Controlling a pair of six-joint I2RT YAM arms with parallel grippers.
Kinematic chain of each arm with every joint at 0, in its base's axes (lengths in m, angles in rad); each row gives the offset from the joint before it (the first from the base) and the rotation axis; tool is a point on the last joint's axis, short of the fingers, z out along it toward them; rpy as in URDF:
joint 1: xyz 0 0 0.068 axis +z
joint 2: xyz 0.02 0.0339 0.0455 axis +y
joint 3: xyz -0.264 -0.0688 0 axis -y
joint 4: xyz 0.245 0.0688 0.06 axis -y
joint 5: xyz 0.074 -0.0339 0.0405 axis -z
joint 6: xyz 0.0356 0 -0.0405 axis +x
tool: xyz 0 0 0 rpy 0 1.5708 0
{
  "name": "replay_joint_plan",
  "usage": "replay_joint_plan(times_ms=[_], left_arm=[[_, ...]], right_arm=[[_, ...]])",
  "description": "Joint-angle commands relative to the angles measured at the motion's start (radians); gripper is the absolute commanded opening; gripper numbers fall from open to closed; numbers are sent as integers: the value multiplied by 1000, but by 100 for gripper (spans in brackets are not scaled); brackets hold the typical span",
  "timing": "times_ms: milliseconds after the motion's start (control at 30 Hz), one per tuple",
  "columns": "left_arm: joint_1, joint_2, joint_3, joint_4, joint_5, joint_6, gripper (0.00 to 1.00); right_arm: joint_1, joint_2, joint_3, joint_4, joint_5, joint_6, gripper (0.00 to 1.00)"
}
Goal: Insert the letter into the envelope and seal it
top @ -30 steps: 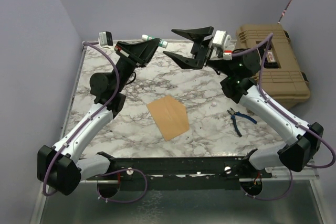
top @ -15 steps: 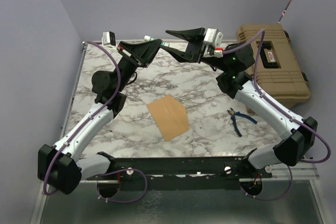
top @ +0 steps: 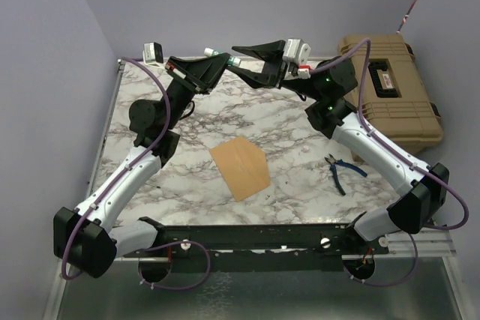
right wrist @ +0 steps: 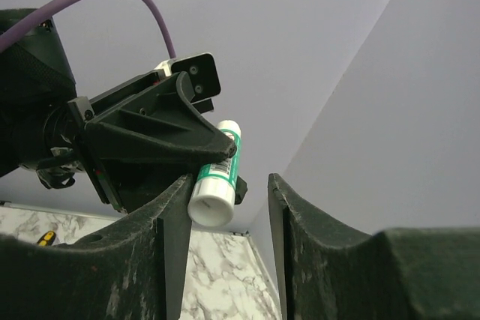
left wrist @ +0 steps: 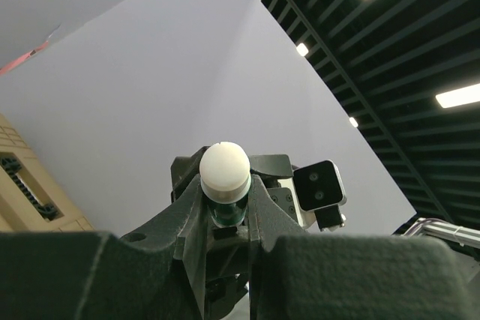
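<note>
Left gripper [top: 218,62] clamps glue stick [right wrist: 216,174] above far edge; right gripper [top: 232,59] spread open facing it; envelope [top: 240,168] flat mid-worktop.

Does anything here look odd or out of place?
The blue-handled pliers lying on the marble table, right of the envelope, seem unrelated to this job. Otherwise the envelope lies flat and looks undamaged. The left tool holds a glue stick up in the air. Nothing is spilled.

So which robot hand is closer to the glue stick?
Left. The left gripper is clamped on the glue stick, holding it in the air. The right gripper faces the stick's white end with its jaws open, not gripping it.
</note>
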Motion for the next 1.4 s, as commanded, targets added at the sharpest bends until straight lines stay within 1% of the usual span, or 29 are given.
replay_joint_plan(times_ms=[0,267,467,533,567,600,700,1000,1167,1233,1367], left_arm=[[7,-14,32,7,29,4,0],[7,-19,18,7,32,4,0],[7,-23,13,7,35,6,0],[7,-26,8,7,35,5,0],[7,-28,4,7,33,3,0],[7,-29,1,7,32,2,0],[7,-30,-2,7,29,-4,0],[7,-31,1,9,39,-32,0],[7,-34,-9,10,29,-43,0],[7,-32,-8,9,29,-45,0],[7,-27,-9,9,36,-47,0]], right_arm=[[3,19,28,-49,-34,-19,43],[3,22,45,-37,-45,0,29],[3,11,13,41,-28,53,14],[3,2,-4,70,-16,70,13],[3,-2,-7,72,-16,71,13],[2,-2,-6,66,-19,70,16],[3,-7,-14,62,-27,69,30],[3,-3,-22,54,-26,73,41],[2,-1,-29,84,-22,81,45],[3,1,-29,88,-24,82,45],[3,-3,-46,121,-22,86,36]])
